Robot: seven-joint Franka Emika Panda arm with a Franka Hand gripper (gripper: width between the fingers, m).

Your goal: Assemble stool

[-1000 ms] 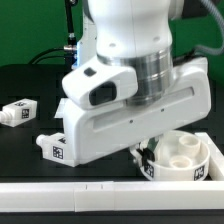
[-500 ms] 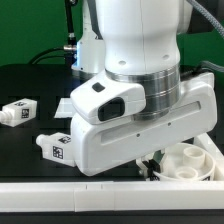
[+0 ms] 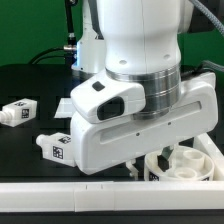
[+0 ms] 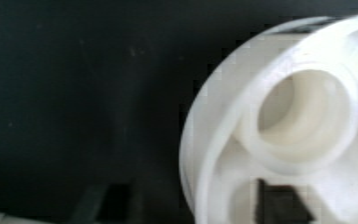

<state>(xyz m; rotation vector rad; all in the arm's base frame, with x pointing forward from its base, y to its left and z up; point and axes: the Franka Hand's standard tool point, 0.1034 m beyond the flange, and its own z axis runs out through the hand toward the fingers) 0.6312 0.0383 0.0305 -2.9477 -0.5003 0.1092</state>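
The white round seat (image 3: 188, 160) lies at the exterior view's lower right with its leg sockets facing up, and it fills much of the wrist view (image 4: 291, 110). My gripper (image 3: 152, 168) is down at the seat's near-left edge. In the wrist view the gripper (image 4: 194, 200) is open. Its two dark fingers (image 4: 108, 200) stand on either side of the seat's rim, with a gap left on the outer side. One stubby tagged leg (image 3: 16, 110) lies at the far left. Another leg (image 3: 55, 147) lies nearer the hand.
A long white rail (image 3: 60, 190) runs along the front edge of the black table. A flat pale sheet (image 3: 65, 105) shows partly behind my hand. The arm's big white body hides the middle of the scene.
My hand came down and to the right over the seat in the first half second. Since then it has hardly moved, and the fingers now show at the seat's rim.
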